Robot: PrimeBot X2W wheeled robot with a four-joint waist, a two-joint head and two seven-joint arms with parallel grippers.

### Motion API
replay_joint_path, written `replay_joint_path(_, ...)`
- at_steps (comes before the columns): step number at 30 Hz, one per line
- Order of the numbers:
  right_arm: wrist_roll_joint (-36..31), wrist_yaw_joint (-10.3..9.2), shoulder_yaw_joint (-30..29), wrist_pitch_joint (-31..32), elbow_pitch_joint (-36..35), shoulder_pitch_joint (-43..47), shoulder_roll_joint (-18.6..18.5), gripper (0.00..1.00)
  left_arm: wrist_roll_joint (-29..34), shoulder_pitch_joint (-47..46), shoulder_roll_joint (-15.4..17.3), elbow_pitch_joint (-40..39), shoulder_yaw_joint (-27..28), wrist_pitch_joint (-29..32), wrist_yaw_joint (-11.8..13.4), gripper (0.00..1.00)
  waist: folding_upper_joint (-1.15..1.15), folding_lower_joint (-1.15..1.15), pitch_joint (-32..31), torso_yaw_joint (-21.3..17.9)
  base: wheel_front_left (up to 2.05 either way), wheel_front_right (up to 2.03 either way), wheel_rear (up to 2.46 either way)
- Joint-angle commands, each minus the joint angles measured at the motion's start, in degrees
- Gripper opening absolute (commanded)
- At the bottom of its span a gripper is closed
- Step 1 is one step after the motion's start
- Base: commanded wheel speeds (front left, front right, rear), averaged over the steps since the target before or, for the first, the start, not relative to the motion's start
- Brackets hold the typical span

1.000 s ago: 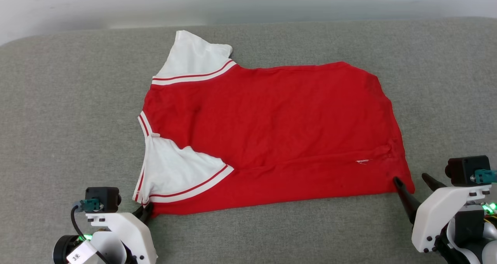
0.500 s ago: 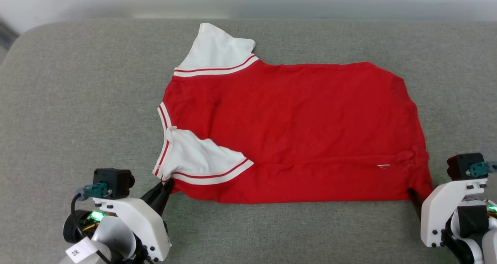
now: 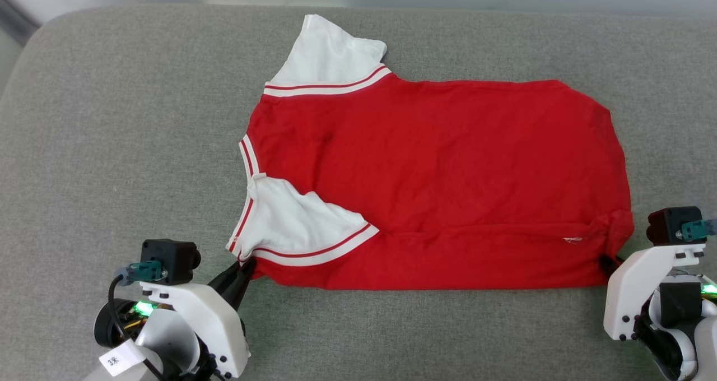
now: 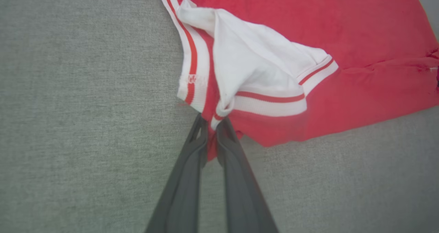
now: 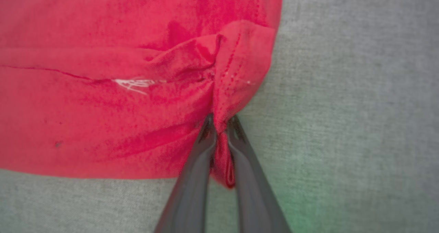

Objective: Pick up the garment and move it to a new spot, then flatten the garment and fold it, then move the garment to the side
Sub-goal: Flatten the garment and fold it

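Red garment (image 3: pixel 437 179), both near corners clamped between left and right jaws; left-arm tag (image 3: pixel 115 361) "3米"

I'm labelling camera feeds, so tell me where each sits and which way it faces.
Head view: on the robot's head, looking forward and down at the garment on the grey cushion; left claw lower left, right claw lower right.
Left wrist view: on the left wrist, looking along its fingers, shut on the garment beside the white sleeve.
Right wrist view: on the right wrist, looking along its fingers, shut on the red hem corner.
Shared: all show garment and cushion.
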Motion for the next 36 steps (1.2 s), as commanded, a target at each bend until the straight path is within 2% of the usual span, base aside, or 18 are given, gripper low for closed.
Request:
replay_joint_path(1,0.68,0.15,0.83,0.74,4.40,2.54,1.13,0.00,-0.28,-0.02,0.01,0.63,-0.08,0.02,-0.16,0.00,0.00,0.00,-0.57,-0.20,0.00,0.00,0.00)
replay_joint_path(13,1.75,0.05,-2.80,-2.93,-1.55,4.83,-1.11,0.00,-1.28,3.69,1.69,2.28,-0.32,-0.08,0.05,0.00,0.00,0.00,-6.12,-1.86,0.00,0.00,0.00)
replay_joint_path(26,3.95,0.05,-4.05,0.97,-11.02,15.44,-2.01,0.00,-3.78,13.36,4.78,0.27,-2.97,2.13,1.08,0.00,0.00,0.00,-10.57,-3.14,0.00,0.00,0.00)
replay_joint_path(30,5.22,0.05,-4.54,2.75,-12.84,18.63,-2.89,0.00,-4.70,15.10,4.39,0.67,-3.42,2.02,1.10,0.00,0.00,0.00,-10.72,-3.25,0.00,0.00,0.00)
replay_joint_path(36,5.15,0.05,-5.79,3.61,-12.31,20.44,-2.89,0.00,-5.14,15.04,3.18,3.03,-4.24,1.66,-0.42,0.00,0.00,0.00,-10.40,-3.47,0.00,0.00,0.00)
